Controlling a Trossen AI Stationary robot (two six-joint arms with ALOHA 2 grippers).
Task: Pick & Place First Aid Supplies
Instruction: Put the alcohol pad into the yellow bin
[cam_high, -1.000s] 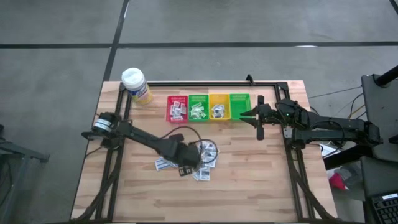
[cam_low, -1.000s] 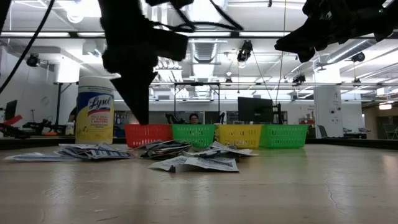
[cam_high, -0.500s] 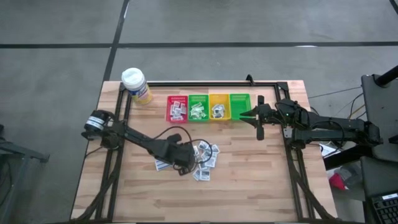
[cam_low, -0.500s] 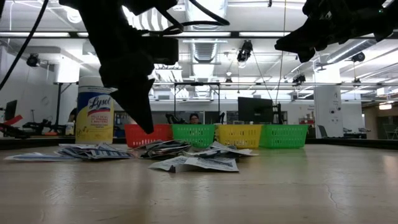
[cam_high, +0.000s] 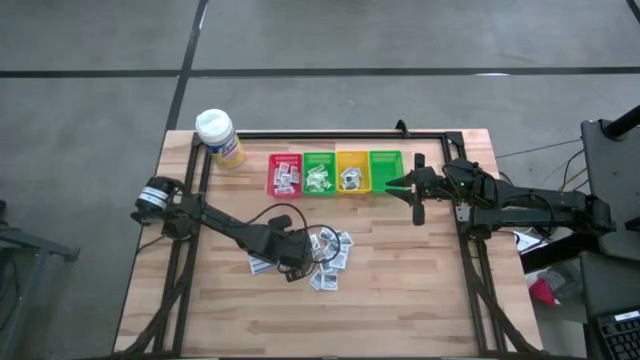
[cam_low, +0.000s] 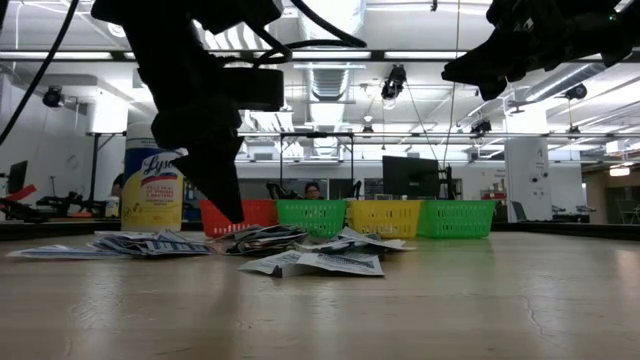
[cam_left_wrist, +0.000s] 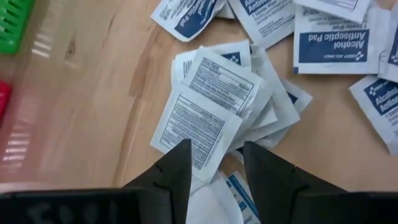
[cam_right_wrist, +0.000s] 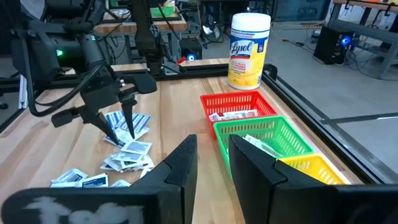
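From the table-level camera, the nearest things are the loose first aid supplies (cam_low: 300, 262) — flat white sachets scattered in a low heap on the wooden table (cam_high: 400, 290), toward its middle. The left gripper (cam_high: 297, 262) hangs just over that heap; its wrist camera shows the two fingers (cam_left_wrist: 177, 171) spread apart with nothing between them, poised over a grey-printed sachet (cam_left_wrist: 198, 126) lying on top of a small stack, with blue-printed antiseptic pads (cam_left_wrist: 333, 45) beside it.

Farther back stand four bins in a row: red bin (cam_high: 285, 173), green bin (cam_high: 319, 172), yellow bin (cam_high: 351, 170) and a second green bin (cam_high: 385, 168). The first three already hold a few packets each; the last looks empty. A yellow wipes bottle (cam_high: 220, 137) stands at the far left corner.

The right gripper (cam_high: 414, 190) waits in the air near the last green bin, fingers apart and empty.

Sorting looks partly done — perhaps a dozen or more sachets remain on the table.
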